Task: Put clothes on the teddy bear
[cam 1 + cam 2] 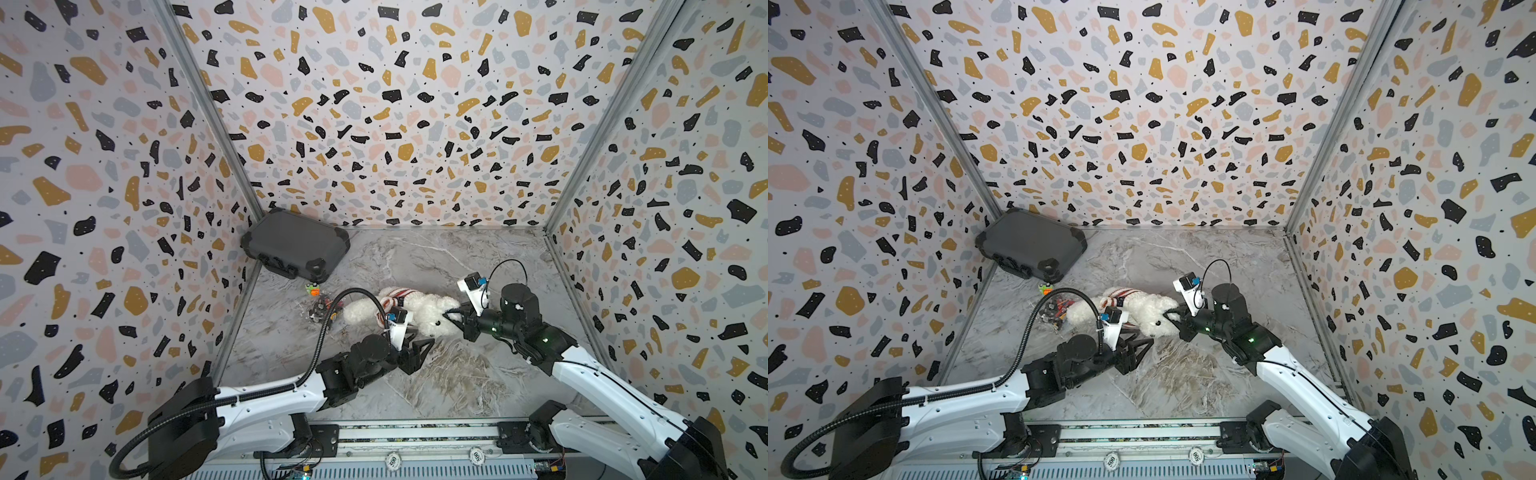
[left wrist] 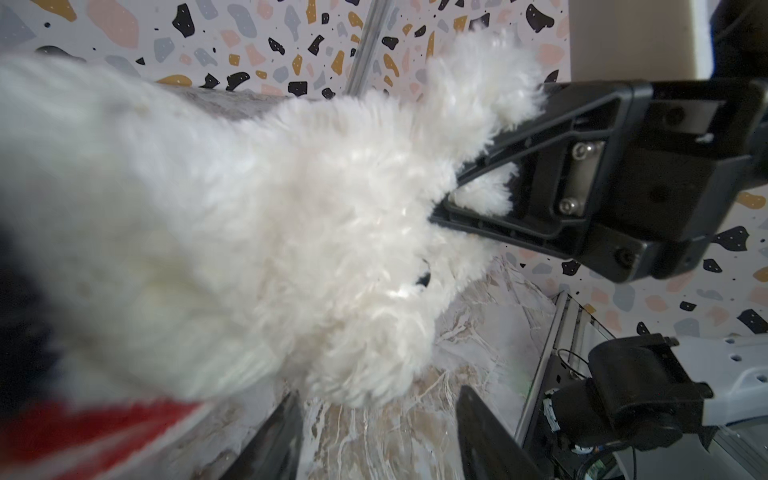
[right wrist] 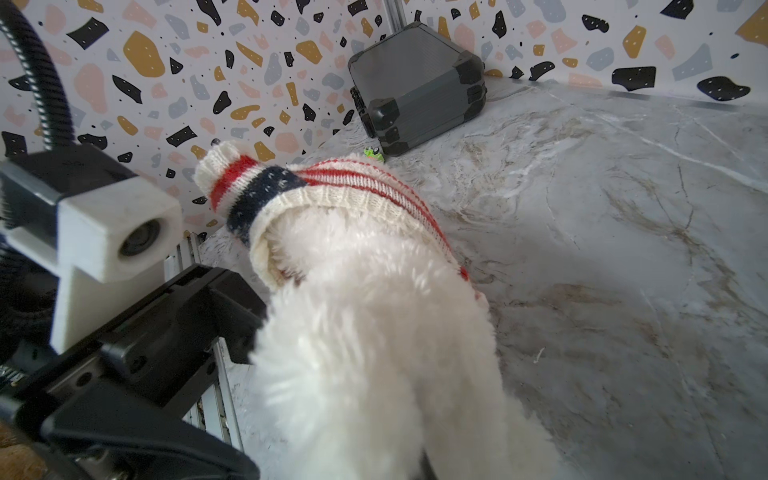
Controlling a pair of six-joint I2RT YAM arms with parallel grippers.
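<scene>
Both top views: the teddy bear lies on its side mid-surface, legs to the left, head to the right. A striped sweater sits round the torso, one sleeve sticking up. The right end effector is pinched tight on fur at the head. The left end effector is just near of the bear's middle, not on it. There is a grey hard case in the far left corner. A small bright toy and some dark clutter lie left of the bear.

Left wrist: the left arm's fingers stand fairly wide, with only bare surface between them, holding nothing. The bear's head fills the view, with the right end effector clamped in its fur.

Right wrist: the sweater rings the body beyond the head. Cannot tell if a paw is in the raised sleeve.

Step, my read: the sweater is over the head and fitting it is in hand. Next, the left should take the knit edge or sleeve and pull while the right anchors the head. Fur is easy to grab by mistake.

The surface is grey marble-look. The walls are terrazzo print on three sides.
</scene>
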